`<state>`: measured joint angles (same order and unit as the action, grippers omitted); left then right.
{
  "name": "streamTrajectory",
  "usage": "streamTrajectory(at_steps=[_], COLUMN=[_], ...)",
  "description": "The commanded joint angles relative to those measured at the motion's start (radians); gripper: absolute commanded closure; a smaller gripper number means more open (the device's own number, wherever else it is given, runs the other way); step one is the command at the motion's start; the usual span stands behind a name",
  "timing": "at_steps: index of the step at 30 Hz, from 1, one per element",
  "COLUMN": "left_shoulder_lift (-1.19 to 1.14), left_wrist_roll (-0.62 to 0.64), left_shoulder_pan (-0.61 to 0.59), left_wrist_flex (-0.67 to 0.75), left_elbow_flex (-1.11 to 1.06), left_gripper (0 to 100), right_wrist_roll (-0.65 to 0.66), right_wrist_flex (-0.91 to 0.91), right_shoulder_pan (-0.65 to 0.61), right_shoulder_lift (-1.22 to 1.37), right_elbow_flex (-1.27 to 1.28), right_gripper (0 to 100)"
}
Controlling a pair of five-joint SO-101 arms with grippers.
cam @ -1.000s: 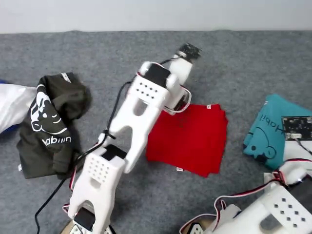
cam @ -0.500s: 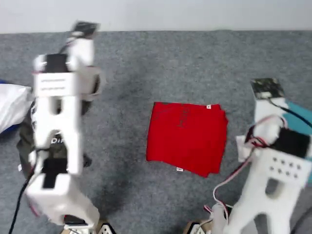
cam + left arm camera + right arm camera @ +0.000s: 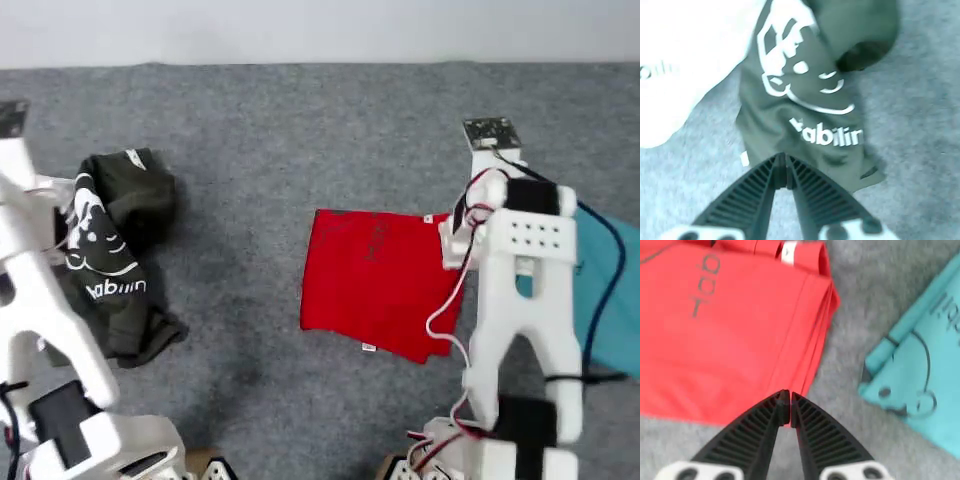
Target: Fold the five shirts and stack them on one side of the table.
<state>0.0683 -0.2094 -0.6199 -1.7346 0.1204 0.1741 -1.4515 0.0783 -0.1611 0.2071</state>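
A folded red shirt (image 3: 380, 280) lies flat at the table's middle. My right arm (image 3: 520, 240) stands over its right edge. In the right wrist view my right gripper (image 3: 786, 402) is shut and holds nothing, its tips just above the red shirt's (image 3: 730, 330) folded edge. A teal shirt (image 3: 612, 290) lies to the right, partly hidden by that arm. A crumpled dark shirt (image 3: 115, 250) with a white print sits at the left. My left gripper (image 3: 785, 167) is shut and hangs above the dark shirt's (image 3: 805, 100) hem, beside a white shirt (image 3: 685, 65).
Grey carpet (image 3: 250, 140) covers the table. Bare carpet runs along the back and between the dark and red shirts. My left arm (image 3: 40, 290) rises at the far left edge. The teal shirt (image 3: 925, 365) lies close beside the red one.
The left arm has swung from the table's middle to the far left, over the dark shirt. The right arm has come up from the lower right to the red shirt's right edge.
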Motion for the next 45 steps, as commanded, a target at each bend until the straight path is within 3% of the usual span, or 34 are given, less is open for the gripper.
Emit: streamTrajectory(at_steps=[1, 9, 15, 30, 36, 45], left_shoulder_lift=[0.046, 0.046, 0.046, 0.046, 0.046, 0.046], left_wrist_roll=[-0.012, -0.012, -0.014, -0.014, -0.014, -0.014], left_shoulder_pan=[-0.052, -0.098, -0.097, -0.092, -0.092, -0.092], left_wrist_flex=[-0.017, -0.018, -0.011, 0.034, 0.040, 0.040], left_elbow_flex=[0.001, -0.013, -0.094, -0.134, -0.134, -0.134], left_gripper=[100, 100, 100, 100, 100, 100], right_wrist_roll=[-0.003, -0.003, -0.003, -0.075, -0.084, -0.138], right_wrist_flex=[0.094, 0.223, 0.323, 0.096, 0.022, 0.030], right_shoulder_pan=[-0.002, 0.001, 0.038, 0.028, -0.039, -0.035], right_shoulder_lift=[0.048, 0.117, 0.177, 0.452, 0.456, 0.509], right_elbow_flex=[-0.058, -0.058, -0.068, -0.416, -0.450, -0.450], right_gripper=[98.7, 89.3, 88.5, 88.7, 88.7, 88.7])
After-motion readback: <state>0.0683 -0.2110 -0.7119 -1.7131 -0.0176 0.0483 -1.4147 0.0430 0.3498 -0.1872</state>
